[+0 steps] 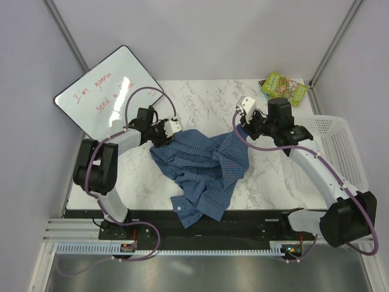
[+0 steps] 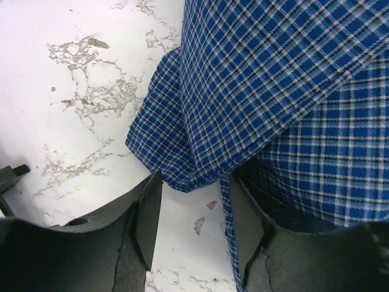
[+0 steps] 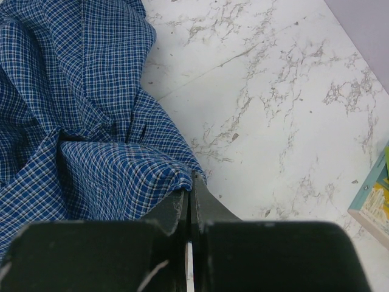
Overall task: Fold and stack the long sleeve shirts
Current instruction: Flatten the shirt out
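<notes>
Shirt point(image 1: 203, 167): crumpled at the middle of the table point(image 1: 200, 97), one end reaching its near edge.
Left pincer point(image 2: 193, 207): parted, gripping nothing, a Shirt fold at its tips.
Right pincer point(image 3: 189, 185): closed, pinching the Shirt edge.

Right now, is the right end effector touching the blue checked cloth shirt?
Touching. Right wrist view: right end effector pinches an edge of the blue checked cloth shirt.

Table point(image 1: 200, 100) passable beyond shirt point(image 1: 203, 173) (whiteboard point(image 1: 103, 91) blocks left).
</notes>
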